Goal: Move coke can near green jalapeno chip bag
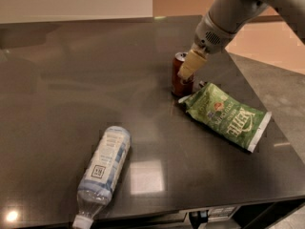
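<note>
The coke can (179, 82) is red with a silver top and stands upright on the dark table (66, 80). It is just left of the green jalapeno chip bag (224, 114), almost touching the bag's near end. The bag lies flat and points toward the right front, with white "Kettle" lettering. My gripper (189, 65) comes down from the upper right and is opening around the upper part of the can. One beige finger (191, 61) shows in front of the can; the other is hidden behind it.
A clear plastic bottle with a white label (105, 166) lies on its side at the front left. The table's right edge (267, 104) runs diagonally just past the bag. The front edge is close below the bottle.
</note>
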Robot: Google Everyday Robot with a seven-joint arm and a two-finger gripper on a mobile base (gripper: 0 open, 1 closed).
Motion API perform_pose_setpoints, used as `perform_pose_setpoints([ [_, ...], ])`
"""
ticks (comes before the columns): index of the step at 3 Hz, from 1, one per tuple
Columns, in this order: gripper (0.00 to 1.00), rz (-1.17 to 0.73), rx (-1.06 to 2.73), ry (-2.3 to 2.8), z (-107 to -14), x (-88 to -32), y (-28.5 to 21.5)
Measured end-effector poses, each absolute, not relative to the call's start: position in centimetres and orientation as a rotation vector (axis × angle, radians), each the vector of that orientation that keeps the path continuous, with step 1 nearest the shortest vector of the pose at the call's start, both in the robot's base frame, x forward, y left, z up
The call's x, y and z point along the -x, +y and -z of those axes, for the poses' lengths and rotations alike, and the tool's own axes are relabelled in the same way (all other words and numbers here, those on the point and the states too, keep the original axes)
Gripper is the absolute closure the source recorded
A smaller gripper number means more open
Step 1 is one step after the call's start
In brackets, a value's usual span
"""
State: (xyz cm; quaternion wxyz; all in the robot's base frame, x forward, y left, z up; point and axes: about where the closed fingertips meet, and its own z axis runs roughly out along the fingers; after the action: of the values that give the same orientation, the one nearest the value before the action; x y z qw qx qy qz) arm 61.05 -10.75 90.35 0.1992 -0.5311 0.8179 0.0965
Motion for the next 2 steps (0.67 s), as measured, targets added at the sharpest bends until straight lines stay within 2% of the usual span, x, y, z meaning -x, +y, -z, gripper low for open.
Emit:
perform_pose_setpoints([
  [1,0.13,-0.272,1.487,2.287,-90.20,-61.09,-10.63],
  [2,0.00,-0.274,1.490,2.287,-90.06,-61.14,-10.50],
])
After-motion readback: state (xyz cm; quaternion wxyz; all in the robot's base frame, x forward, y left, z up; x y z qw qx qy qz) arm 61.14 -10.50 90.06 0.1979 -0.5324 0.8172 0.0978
